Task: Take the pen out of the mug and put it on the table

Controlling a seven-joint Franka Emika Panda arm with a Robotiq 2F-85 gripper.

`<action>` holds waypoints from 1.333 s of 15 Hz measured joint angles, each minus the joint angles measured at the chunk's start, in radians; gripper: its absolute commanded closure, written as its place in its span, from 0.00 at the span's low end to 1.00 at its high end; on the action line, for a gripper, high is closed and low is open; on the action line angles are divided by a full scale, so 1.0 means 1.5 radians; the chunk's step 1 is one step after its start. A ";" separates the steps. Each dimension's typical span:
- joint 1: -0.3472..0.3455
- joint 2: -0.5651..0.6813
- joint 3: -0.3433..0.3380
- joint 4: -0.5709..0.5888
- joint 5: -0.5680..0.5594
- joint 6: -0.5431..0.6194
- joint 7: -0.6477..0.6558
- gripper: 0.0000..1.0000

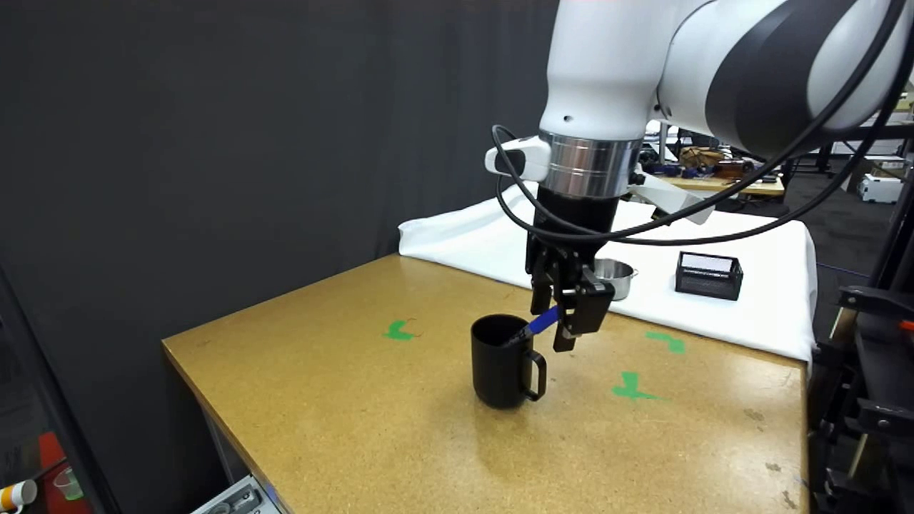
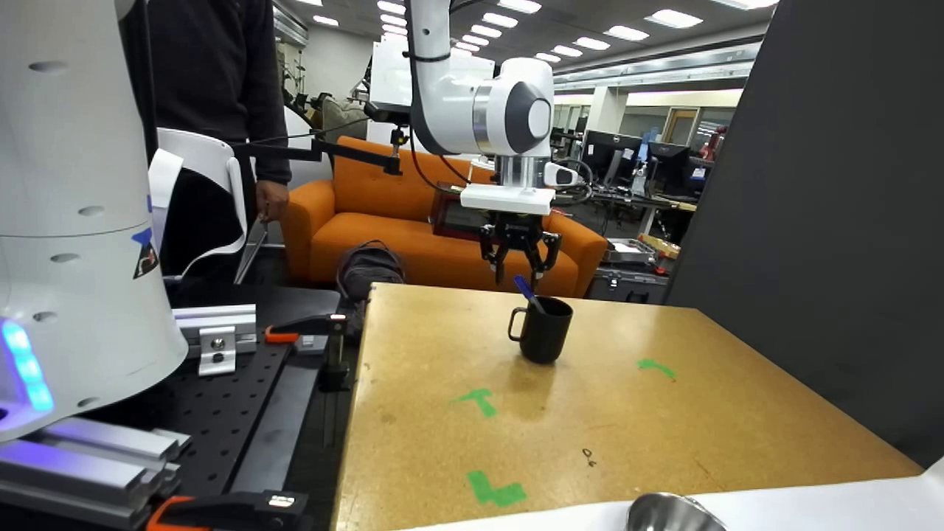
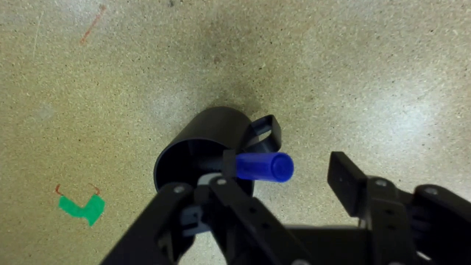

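The black mug (image 1: 498,375) stands upright on the tan table (image 1: 343,400). It also shows in an exterior view (image 2: 546,335) and the wrist view (image 3: 220,125). The pen (image 1: 544,321) leans in the mug toward the handle side. Its blue end sticks out above the rim, also seen in an exterior view (image 2: 523,286) and the wrist view (image 3: 261,166). Its lower part is hidden inside the mug. My gripper (image 3: 284,170) is open just above the mug. The blue end lies between the fingers in the wrist view, near the left finger; contact cannot be told.
A shiny metal bowl (image 1: 618,278) and a flat black box (image 1: 709,275) stand on the white-covered surface (image 1: 775,250) beside the table. Green tape marks (image 1: 632,385) lie on the table. A dark panel (image 2: 811,221) rises along one table edge. A person (image 2: 210,74) stands behind the robot base.
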 measured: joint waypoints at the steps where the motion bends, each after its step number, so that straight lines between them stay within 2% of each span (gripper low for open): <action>1: 0.000 0.001 0.000 0.003 0.000 0.000 0.000 0.71; 5: 0.001 0.001 0.000 0.007 0.000 0.000 0.000 0.94; 10: 0.001 -0.006 -0.001 0.010 0.000 -0.001 0.000 0.94; 12: 0.001 -0.006 -0.002 0.011 0.000 -0.001 0.000 0.97; 20: 0.003 -0.007 -0.003 0.017 -0.003 -0.001 0.000 0.95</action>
